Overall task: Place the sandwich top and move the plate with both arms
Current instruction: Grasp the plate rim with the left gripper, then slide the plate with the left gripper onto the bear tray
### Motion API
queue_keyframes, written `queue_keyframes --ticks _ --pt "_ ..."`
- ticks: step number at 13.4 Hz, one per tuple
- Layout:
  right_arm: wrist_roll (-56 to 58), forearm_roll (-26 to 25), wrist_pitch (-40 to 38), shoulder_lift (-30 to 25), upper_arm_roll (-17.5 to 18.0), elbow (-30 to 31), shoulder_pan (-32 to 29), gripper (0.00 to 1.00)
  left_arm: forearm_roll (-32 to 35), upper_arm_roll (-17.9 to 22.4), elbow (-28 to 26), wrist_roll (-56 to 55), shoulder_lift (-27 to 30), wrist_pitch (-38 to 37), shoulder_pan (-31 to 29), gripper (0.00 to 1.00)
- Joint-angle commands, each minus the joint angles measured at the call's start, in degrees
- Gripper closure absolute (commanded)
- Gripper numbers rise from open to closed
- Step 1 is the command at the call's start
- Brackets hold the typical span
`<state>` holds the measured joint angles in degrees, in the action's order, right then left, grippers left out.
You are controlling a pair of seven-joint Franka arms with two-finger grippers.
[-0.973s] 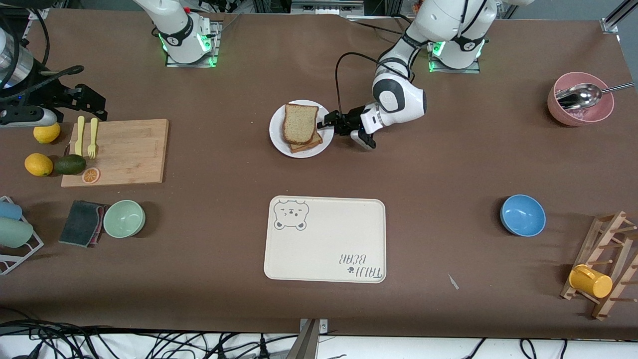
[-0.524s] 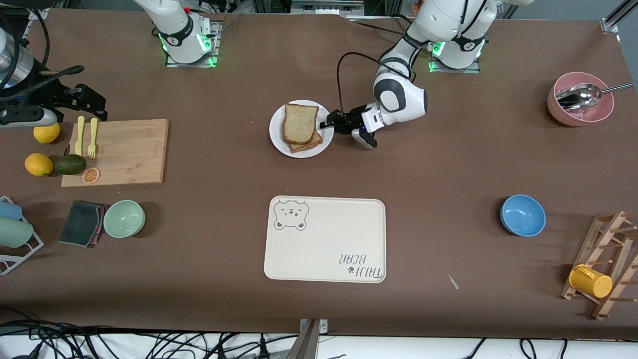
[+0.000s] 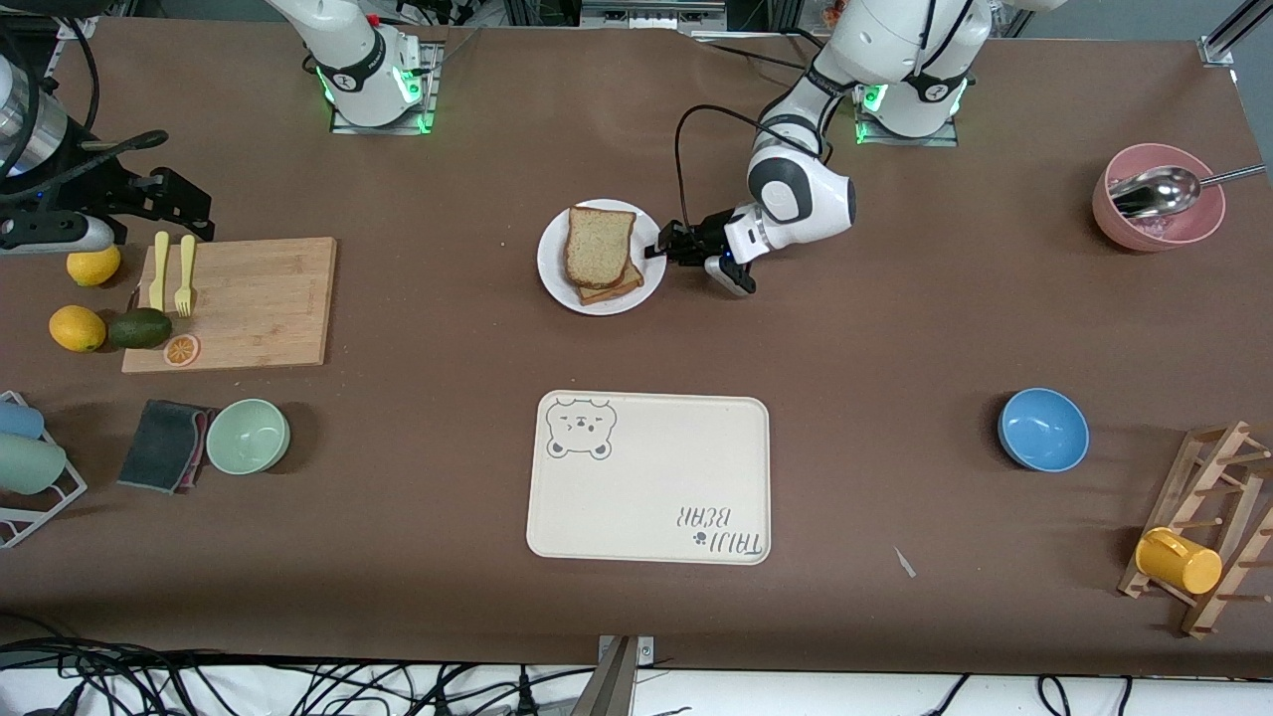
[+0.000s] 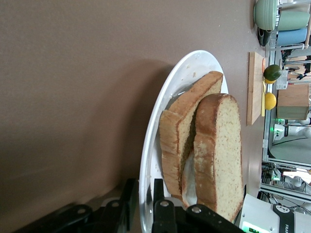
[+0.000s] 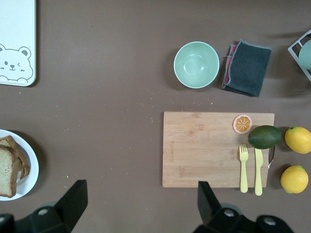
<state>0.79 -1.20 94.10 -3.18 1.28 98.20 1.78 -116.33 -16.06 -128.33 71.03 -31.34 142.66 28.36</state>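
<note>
Bench (image 3: 895,328): brown surface carrying all the things.
Plate (image 3: 553,270): small, round and white, near the middle of the bench, farther from the front camera than the bear-print tray (image 3: 648,477).
Sandwich top (image 3: 600,244): speckled brown slice lying on a lower slice (image 3: 619,289), both on the plate and slightly askew from each other.
Left hand (image 3: 656,246): low at the plate's rim on the side toward the left arm's end; in the left wrist view its 2 fingers (image 4: 163,213) stand close together with the thin white rim between them, though a firm clamp on the rim cannot be told.
Right hand (image 5: 138,204): up in the air over the cutting board (image 3: 239,301) at the right arm's end, its fingers spread wide apart and holding nothing; this arm waits.
Cutting board items: yellow fork (image 3: 184,276), orange slice (image 3: 181,350), avocado.
Beside the board: 2 lemons (image 3: 78,328).
</note>
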Motion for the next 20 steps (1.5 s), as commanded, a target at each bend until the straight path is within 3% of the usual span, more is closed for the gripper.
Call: queue_keyframes --ticks 1,7,20 --pt "0.53 0.15 -0.23 0.28 0.39 -0.9 -0.47 0.0 -1.7 -0.2 -0.61 2.1 0.4 -0.01 -0.41 0.79" --pt "0.62 0.15 -0.32 0.28 0.3 -0.9 -0.55 0.0 -1.7 -0.2 -0.7 2.1 0.4 -0.01 -0.41 0.94" --pt "0.53 0.15 -0.32 0.28 0.3 -0.9 -0.55 0.0 -1.7 -0.03 -1.14 1.66 0.05 -0.1 -0.59 1.0"
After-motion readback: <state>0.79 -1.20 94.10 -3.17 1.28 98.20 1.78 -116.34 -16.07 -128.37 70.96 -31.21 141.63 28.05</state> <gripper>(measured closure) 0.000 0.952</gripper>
